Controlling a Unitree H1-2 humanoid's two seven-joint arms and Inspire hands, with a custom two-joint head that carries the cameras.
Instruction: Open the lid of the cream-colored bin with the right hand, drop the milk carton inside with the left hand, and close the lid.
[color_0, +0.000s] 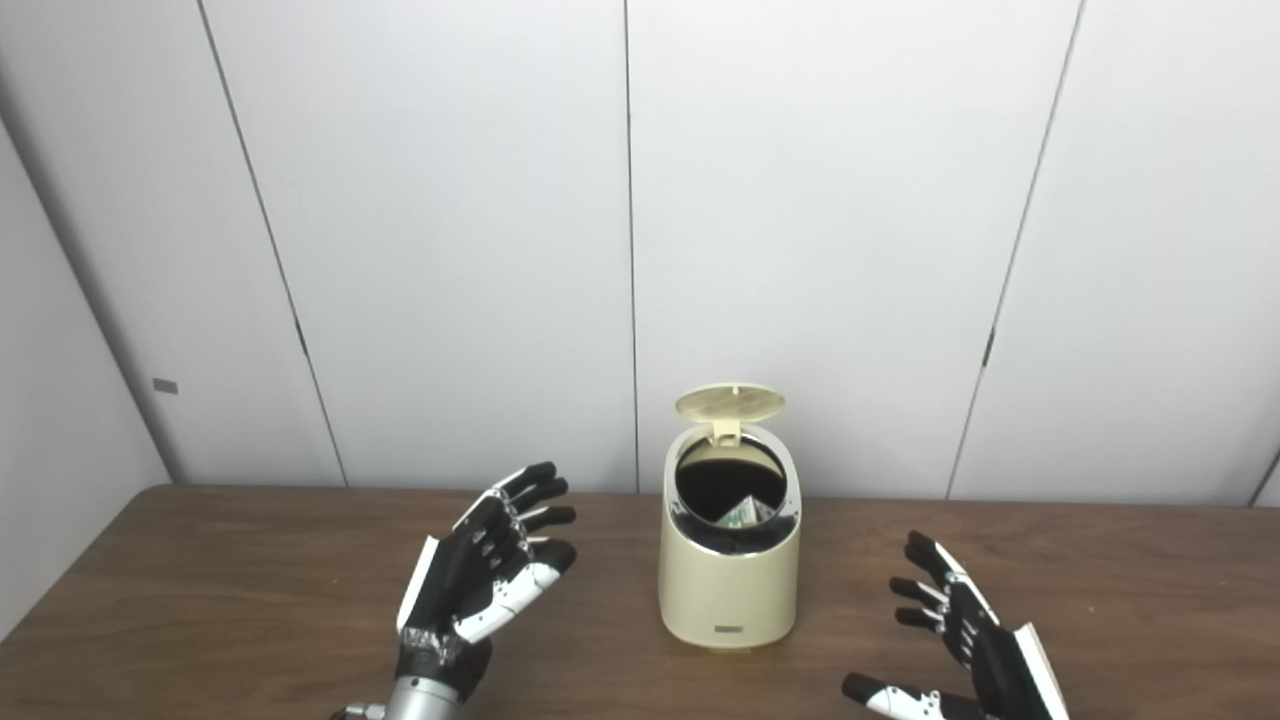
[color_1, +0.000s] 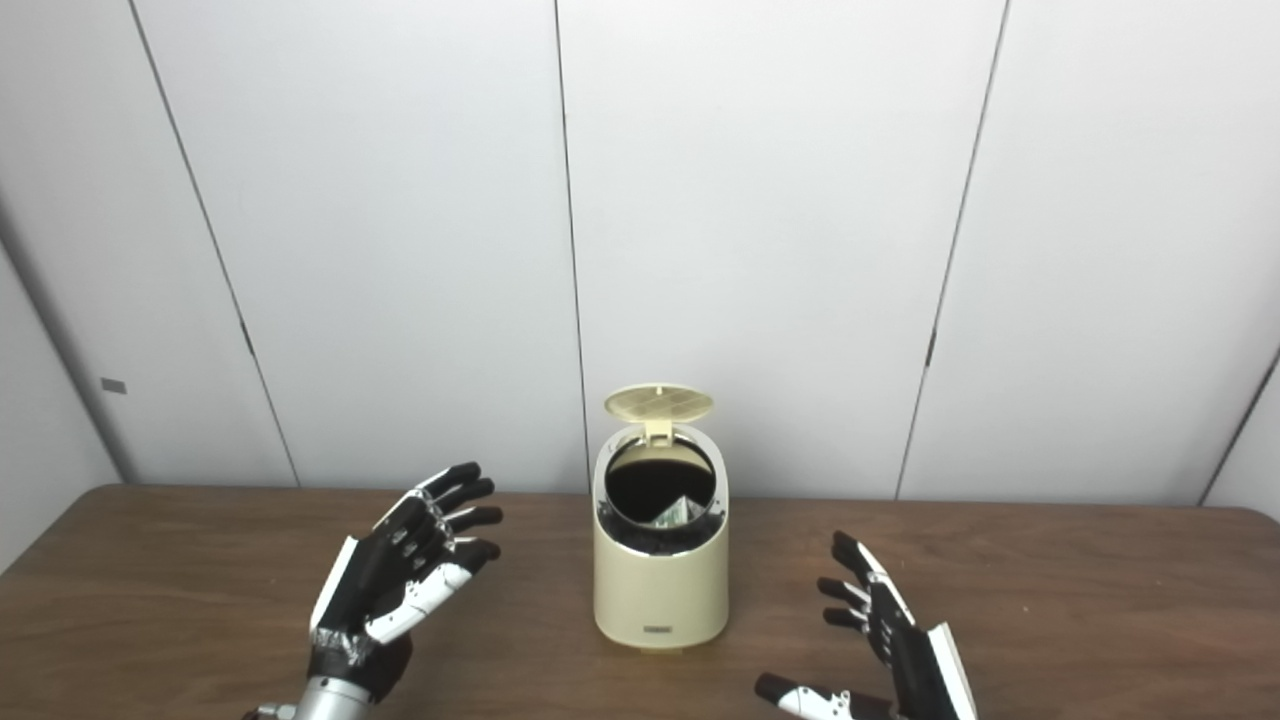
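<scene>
Both of my robot hands are empty with fingers spread: the left robot hand (color_0: 487, 570) hovers over the desk (color_0: 200, 600) left of the cream-colored bin (color_0: 730, 580), the right robot hand (color_0: 965, 640) sits to its right, partly cut off by the bottom edge. The lid (color_0: 730, 402) stands raised behind the dark opening. Only a corner of the milk carton (color_0: 742, 512) shows inside; the rest is hidden.

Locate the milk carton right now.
The carton is inside the open bin at table centre; only a corner shows in the dark opening, under the raised lid, between both empty hands.
</scene>
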